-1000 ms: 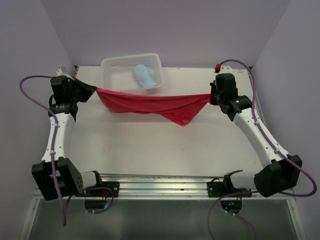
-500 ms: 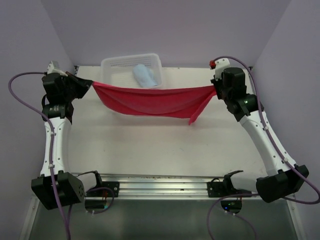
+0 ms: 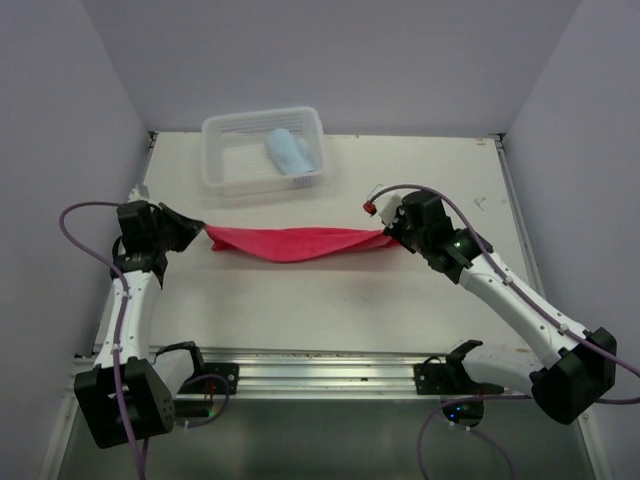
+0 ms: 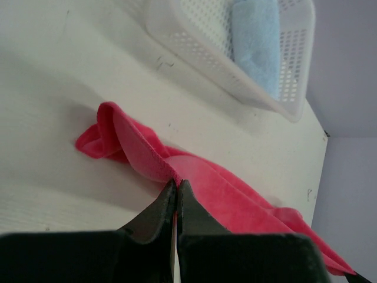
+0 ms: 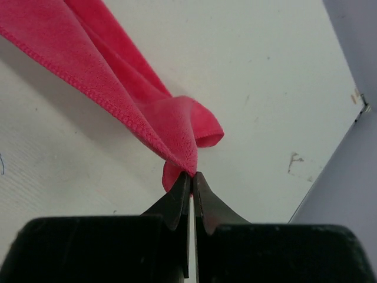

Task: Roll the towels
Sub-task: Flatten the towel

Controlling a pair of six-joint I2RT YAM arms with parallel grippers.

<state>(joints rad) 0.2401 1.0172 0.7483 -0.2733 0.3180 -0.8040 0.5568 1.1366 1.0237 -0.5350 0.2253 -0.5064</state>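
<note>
Now the red towel (image 3: 290, 243) still hangs; it is held over the worktop (image 3: 320, 300) between left hand (image 3: 197, 229) and right hand (image 3: 392, 236), each clamped on one end. Flattening likely comes next.

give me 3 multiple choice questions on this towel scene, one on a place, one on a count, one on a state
1. Where is the light blue towel?
A. inside the clear basket
B. flat on the table
C. hanging from an arm

2. How many towels are in view?
A. one
B. two
C. three

3. How is the red towel held?
A. not held at all
B. by one end only
C. by both ends, with the left fingers and the right fingers each shut on one

Answers:
1 A, it lies within the basket's perforated walls.
2 B, one blue and one red show.
3 C, both wrist views show closed fingers pinching red cloth.
</note>
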